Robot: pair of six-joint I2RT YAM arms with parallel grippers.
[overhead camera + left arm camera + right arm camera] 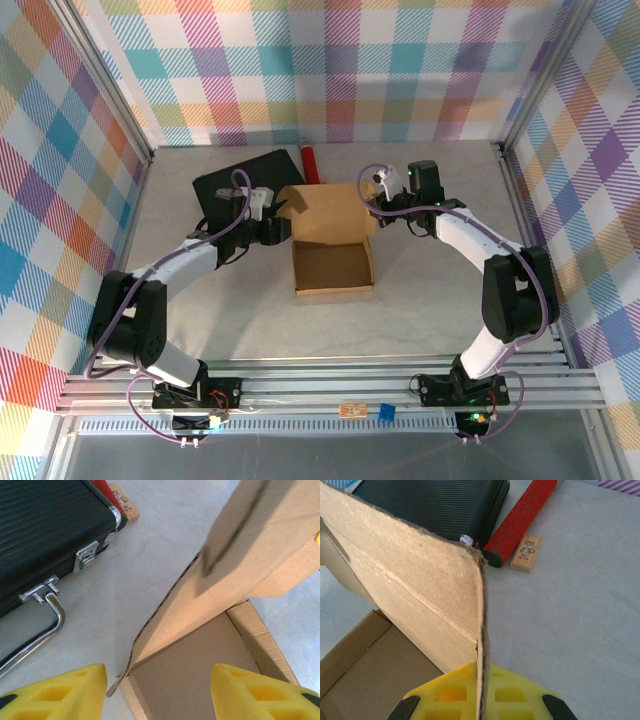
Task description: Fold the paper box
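Right jaws are clamped on the raised flap of the paper box (pixel 333 266), left jaws just sit open beside its left side, gripping nothing.

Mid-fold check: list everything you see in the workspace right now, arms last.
paper box: one, brown cardboard, table centre; tray formed, lid flap raised at the far side.
case: one, black with a metal handle, far left of the box.
cylinder: one, red, far side, beside the case.
wooden block: one, light wood with a small picture, by the cylinder's end.
tan piece: one, on the near rail.
blue piece: one, beside the tan piece.
table: one, pale grey.
walls: multicolour plaid, around the table.
left gripper: one, yellow fingers, open, at the box's far left corner.
right gripper: one, yellow fingers, shut on the raised flap's edge.
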